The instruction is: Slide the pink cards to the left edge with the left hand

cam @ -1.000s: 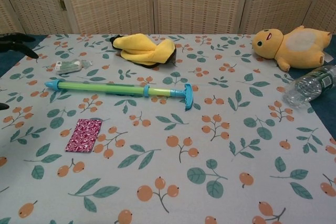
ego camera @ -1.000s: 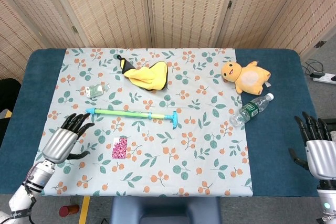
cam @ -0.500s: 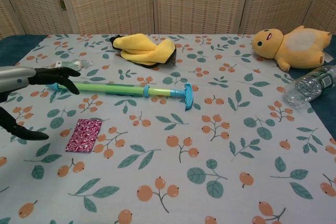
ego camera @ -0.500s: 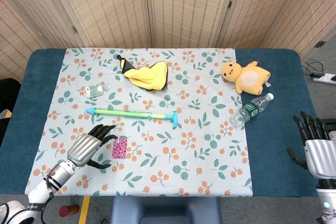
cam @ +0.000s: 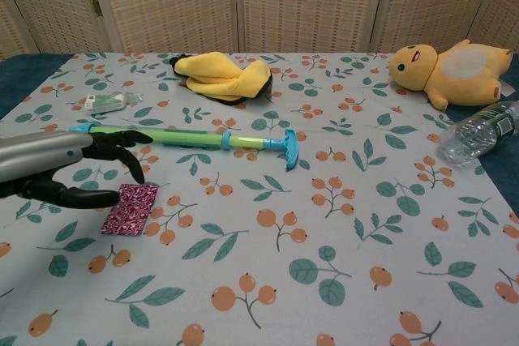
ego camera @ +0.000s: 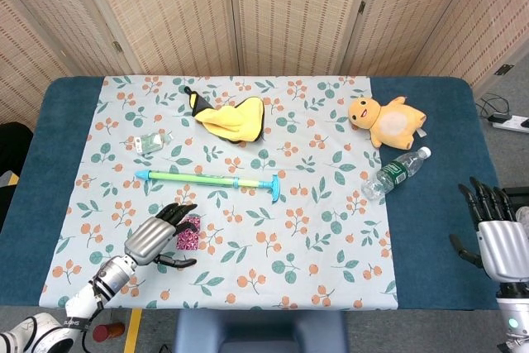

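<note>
The left hand (ego camera: 154, 237) is hovering with fingers (cam: 130, 155) spread, holding nothing, over the pink cards (cam: 130, 208), which are lying just in front of the green stick (ego camera: 207, 178)'s left end.

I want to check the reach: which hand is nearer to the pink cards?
Left. The left hand hovers at the pink cards, fingers spread over their left side. The right hand is far across the table.

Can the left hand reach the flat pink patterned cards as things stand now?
Probably yes: the left hand is open right beside the flat pink patterned cards, fingertips over their left edge, with nothing between them.
</note>
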